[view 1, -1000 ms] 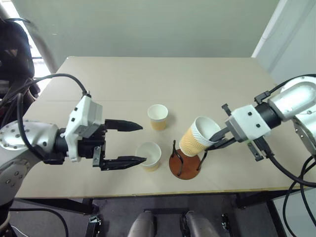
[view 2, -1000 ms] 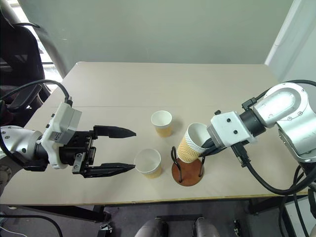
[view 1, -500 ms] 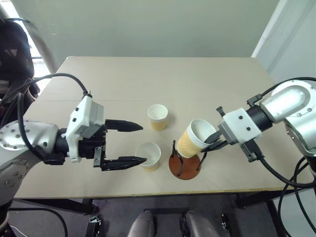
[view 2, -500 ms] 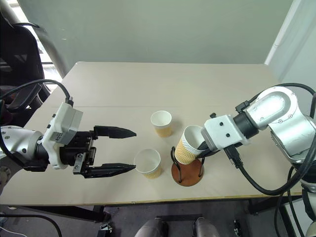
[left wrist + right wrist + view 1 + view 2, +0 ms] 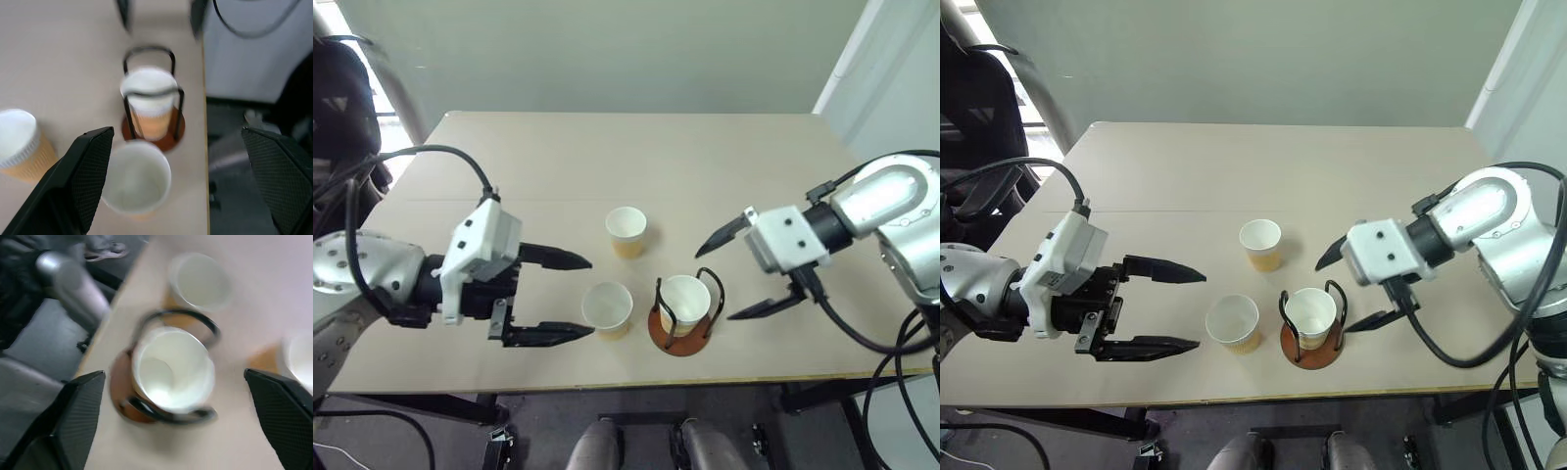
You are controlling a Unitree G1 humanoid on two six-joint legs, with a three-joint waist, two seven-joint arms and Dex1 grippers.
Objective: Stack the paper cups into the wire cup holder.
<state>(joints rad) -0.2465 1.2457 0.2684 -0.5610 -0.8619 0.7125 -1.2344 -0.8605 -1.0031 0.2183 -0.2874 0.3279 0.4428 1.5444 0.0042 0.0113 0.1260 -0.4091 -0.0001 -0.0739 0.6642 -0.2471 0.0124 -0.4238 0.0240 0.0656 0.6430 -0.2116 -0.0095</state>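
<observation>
One paper cup stands upright inside the wire cup holder, near the table's front edge. My right gripper is open just to its right, fingers spread wide and off the cup. A second paper cup stands left of the holder, and a third stands farther back. My left gripper is open to the left of the second cup, its fingertips a little short of it and holding nothing. The left wrist view has the holder with its cup beyond the nearer cup.
The tan table stretches back behind the cups. Its front edge runs close below the holder, and the floor shows past it. Black cables hang from both arms at the sides.
My right gripper has opened and let go of the cup, which now stands upright in the holder instead of tilted over it. The gripper stayed about in place.
</observation>
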